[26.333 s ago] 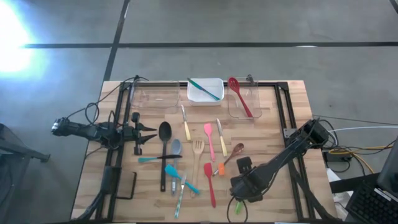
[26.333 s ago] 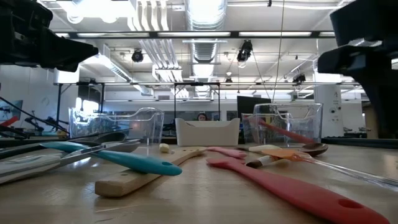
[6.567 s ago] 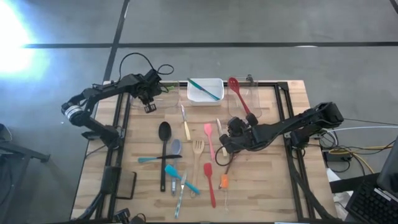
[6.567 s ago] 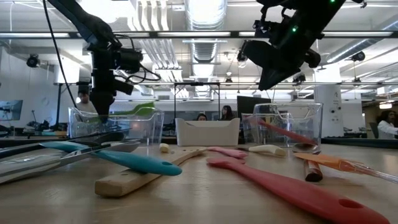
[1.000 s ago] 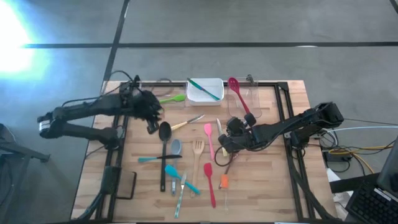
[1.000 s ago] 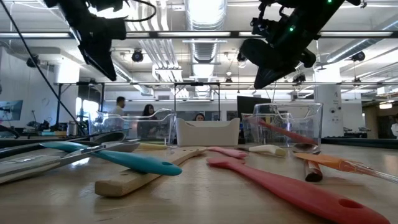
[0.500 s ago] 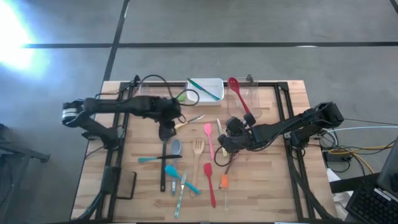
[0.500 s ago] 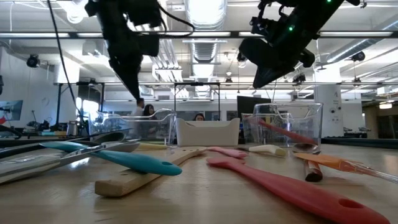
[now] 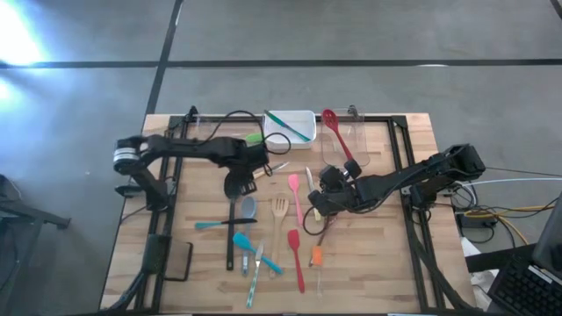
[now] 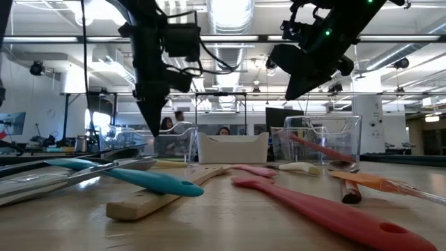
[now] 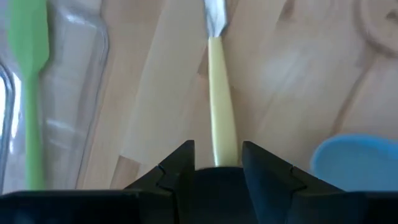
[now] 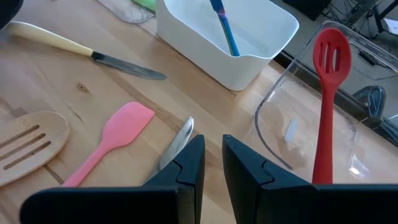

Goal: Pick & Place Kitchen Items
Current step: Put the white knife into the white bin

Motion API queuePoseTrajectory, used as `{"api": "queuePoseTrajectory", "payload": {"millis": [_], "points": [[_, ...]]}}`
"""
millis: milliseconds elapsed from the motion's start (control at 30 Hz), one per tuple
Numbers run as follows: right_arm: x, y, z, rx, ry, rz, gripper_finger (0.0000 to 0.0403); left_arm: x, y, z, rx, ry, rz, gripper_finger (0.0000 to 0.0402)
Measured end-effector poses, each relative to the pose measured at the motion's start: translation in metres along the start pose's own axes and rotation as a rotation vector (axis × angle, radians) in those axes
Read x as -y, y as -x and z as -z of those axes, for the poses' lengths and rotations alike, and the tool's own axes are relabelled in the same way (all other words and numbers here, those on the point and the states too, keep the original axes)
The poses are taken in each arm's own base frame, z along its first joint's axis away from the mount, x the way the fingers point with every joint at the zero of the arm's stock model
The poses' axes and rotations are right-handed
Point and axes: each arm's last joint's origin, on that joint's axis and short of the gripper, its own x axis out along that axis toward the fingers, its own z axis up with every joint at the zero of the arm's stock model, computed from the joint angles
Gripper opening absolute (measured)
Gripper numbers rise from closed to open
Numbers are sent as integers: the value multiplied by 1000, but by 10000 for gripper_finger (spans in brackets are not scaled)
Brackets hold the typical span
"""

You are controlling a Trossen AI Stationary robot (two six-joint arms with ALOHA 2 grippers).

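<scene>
The left tool (image 11: 216, 163) is open above the yellow-handled knife (image 9: 274, 167), whose handle end is hidden between the fingers. The right tool (image 12: 211, 163), nearly closed and empty, covers a steel blade's (image 12: 176, 142) base. White tub (image 9: 277, 134) holds a teal utensil (image 9: 291, 124); right clear tub (image 12: 298, 149), a red spoon (image 12: 328, 99); left clear tub (image 11: 74, 93), a green spatula (image 11: 28, 68). Other utensils lie on the worktop (image 9: 369, 254).
</scene>
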Motion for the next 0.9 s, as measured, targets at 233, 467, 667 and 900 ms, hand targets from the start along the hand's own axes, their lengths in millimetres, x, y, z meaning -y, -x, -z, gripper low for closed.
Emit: {"api": "queuePoseTrajectory", "payload": {"millis": [233, 467, 667, 900], "points": [[0, 0, 0, -1, -2, -1, 50, -4, -10, -2, -32, -40, -6, 135], [0, 0, 0, -2, -2, -2, 50, -3, -20, -4, -55, -66, 8, 135], [0, 0, 0, -2, -2, -2, 50, 0, -35, -5, -106, -91, 34, 135], [0, 0, 0, -2, -2, -2, 50, 2, -52, -6, -147, -99, 33, 135]]}}
